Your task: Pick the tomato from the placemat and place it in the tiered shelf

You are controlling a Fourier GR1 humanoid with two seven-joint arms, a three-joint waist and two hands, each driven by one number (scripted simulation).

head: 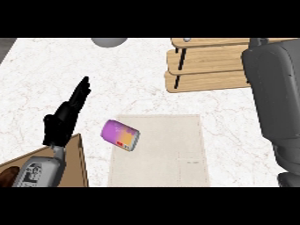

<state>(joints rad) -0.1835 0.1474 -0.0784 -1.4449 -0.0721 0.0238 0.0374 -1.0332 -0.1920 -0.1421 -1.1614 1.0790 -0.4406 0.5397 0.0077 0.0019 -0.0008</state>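
None of the tomato can be seen, so neither its place nor the way its long axis points can be told. The beige placemat (159,151) lies at the middle of the counter's (133,79) near edge, its long sides running from near to far. The one thing on it is a purple and pink can (120,135), tilted across the mat's left edge near the far-left corner, one end toward the mat's middle. Bare marble separates the mat's far edge from the tiered shelf (204,59), whose wooden tiers sit at the counter's far-right corner. The grey right forearm (282,88) covers the shelf's right end and reaches the far edge; the right hand is out of sight. Left of the mat, over bare counter, the left hand (64,116) is up, fingers straight and pressed together, holding nothing. A wooden board (77,162) fills the near-left corner, and a grey round thing (110,41) sits at the far edge.
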